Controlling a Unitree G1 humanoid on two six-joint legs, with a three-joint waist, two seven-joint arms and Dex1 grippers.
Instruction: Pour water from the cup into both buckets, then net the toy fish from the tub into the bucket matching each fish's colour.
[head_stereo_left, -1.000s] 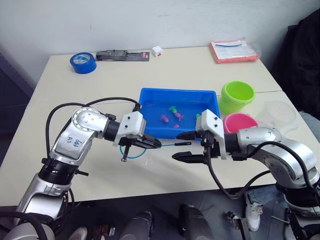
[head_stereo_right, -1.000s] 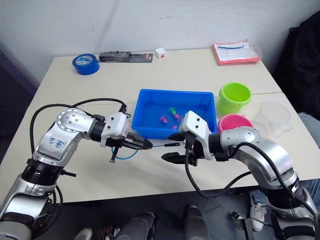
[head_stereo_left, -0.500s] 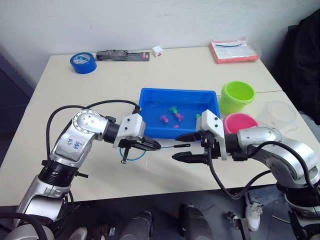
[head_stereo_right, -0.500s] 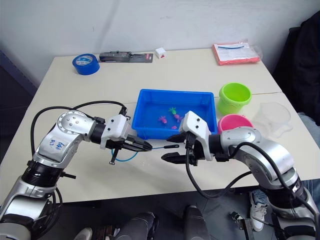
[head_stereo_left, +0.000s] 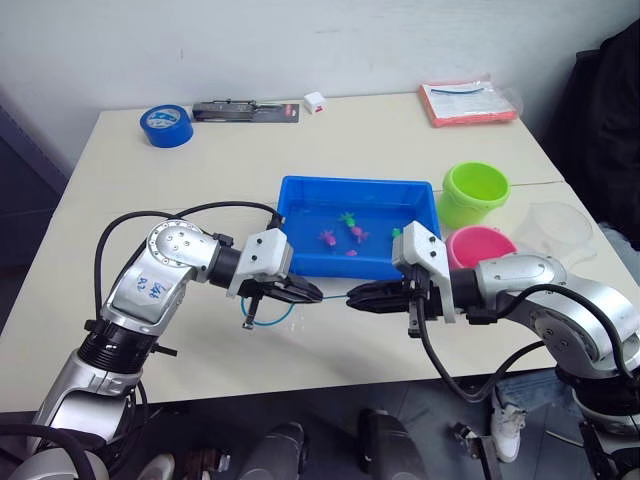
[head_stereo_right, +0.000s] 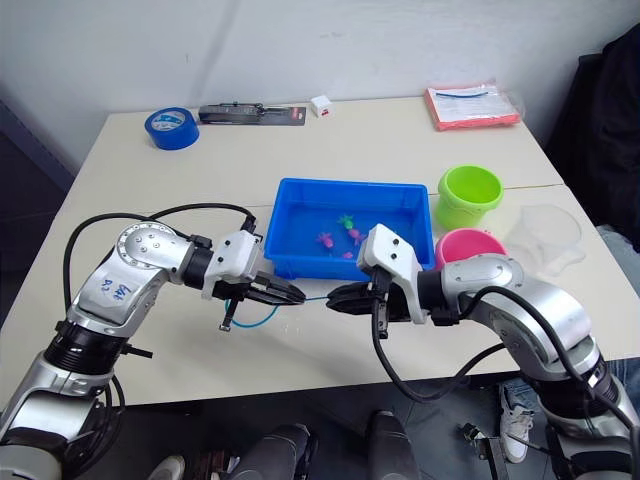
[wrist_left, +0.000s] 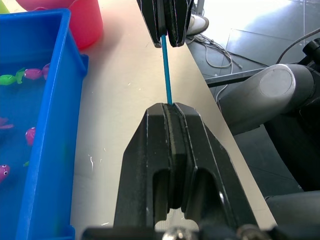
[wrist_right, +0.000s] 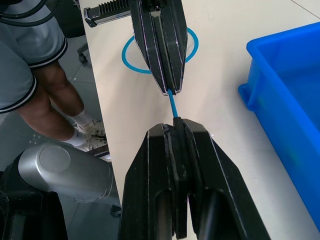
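Both grippers hold the net over the table in front of the blue tub (head_stereo_left: 300, 190). My left gripper (head_stereo_left: 305, 292) is shut on the thin handle (wrist_right: 173, 104) near the blue hoop (wrist_right: 129, 62), which hangs below it. My right gripper (head_stereo_left: 356, 298) is shut on the handle's other end, fingertips facing the left's. Tiny pink fish (head_stereo_left: 327, 238) and green fish (head_stereo_left: 346, 217) lie in the tub's water. The green bucket (head_stereo_left: 475, 190) and pink bucket (head_stereo_left: 480, 245) stand right of the tub. The clear cup (head_stereo_left: 560, 228) sits further right.
A blue tape roll (head_stereo_left: 166, 124), a black tool (head_stereo_left: 245, 110) and a small white box (head_stereo_left: 314, 100) lie along the far edge. An orange packet (head_stereo_left: 467, 102) is at the far right. A person's legs (wrist_right: 30, 75) stand by the table's near edge.
My right gripper has gone from wide open to shut on the free end of the net's handle. The left gripper has kept its grip and place.
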